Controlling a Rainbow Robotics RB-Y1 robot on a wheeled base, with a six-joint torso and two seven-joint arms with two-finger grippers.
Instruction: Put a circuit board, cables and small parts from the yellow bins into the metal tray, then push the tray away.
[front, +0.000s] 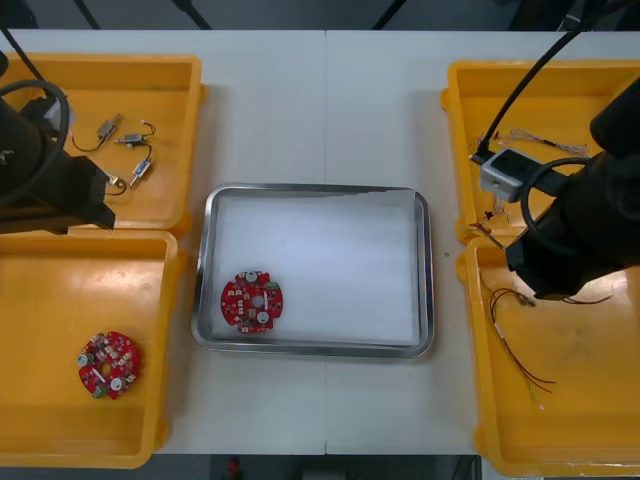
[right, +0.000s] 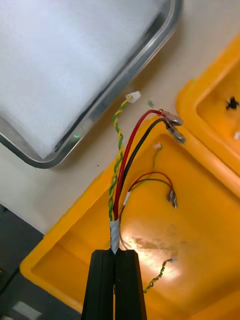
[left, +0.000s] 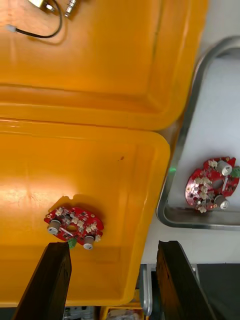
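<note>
Right tool (right: 117, 252) is clenching a cable bundle (right: 120, 170) by its taped end above the yellow bin (right: 200, 240), likely keeping wires free for the metal tray (right: 126, 82); left tool (left: 112, 244) is hovering released.

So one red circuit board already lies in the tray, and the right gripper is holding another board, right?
Not quite. The circuit board does lie in the metal tray, but the right gripper is shut on a cable bundle, not a board, over a yellow bin. The right wrist view shows it.
</note>
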